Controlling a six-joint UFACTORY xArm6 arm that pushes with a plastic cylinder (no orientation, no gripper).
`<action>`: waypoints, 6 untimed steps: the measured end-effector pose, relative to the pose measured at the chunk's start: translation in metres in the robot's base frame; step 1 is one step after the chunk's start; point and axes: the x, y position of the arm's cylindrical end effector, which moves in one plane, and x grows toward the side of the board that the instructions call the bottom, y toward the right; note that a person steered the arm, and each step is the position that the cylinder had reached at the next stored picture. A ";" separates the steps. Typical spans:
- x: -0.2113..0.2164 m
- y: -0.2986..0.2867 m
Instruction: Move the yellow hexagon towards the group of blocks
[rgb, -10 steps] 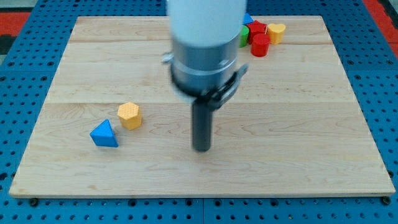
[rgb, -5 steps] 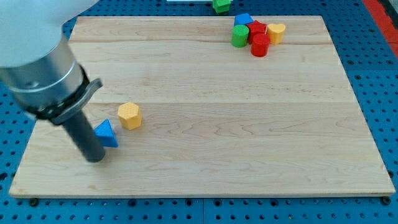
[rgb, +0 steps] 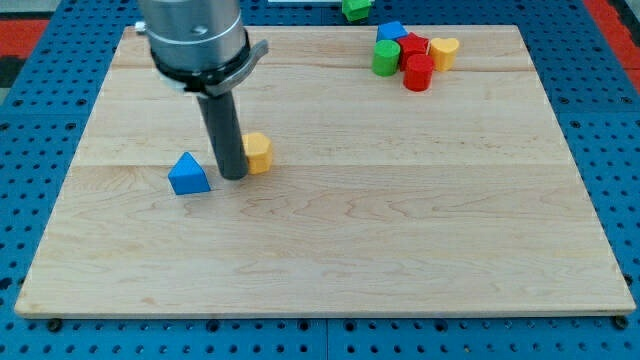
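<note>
The yellow hexagon (rgb: 259, 152) lies left of the board's middle. My tip (rgb: 233, 175) stands right against the hexagon's left side, between it and a blue triangle (rgb: 188, 174) further left. The group of blocks sits at the view's top right: a green cylinder (rgb: 386, 58), a blue block (rgb: 391, 32), a red block (rgb: 414, 45), a red cylinder (rgb: 418, 73) and a yellow heart-like block (rgb: 444, 51).
A green block (rgb: 355, 8) lies off the wooden board (rgb: 400, 200) at the view's top edge. The board rests on a blue pegboard surface (rgb: 30, 150). The arm's grey body (rgb: 195, 40) hangs over the board's upper left.
My tip swung from the board's middle to the lower left, then came up and right. The blue triangle and the yellow hexagon have both shifted up and to the right.
</note>
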 end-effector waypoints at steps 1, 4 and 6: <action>-0.026 0.022; -0.098 0.084; -0.113 0.071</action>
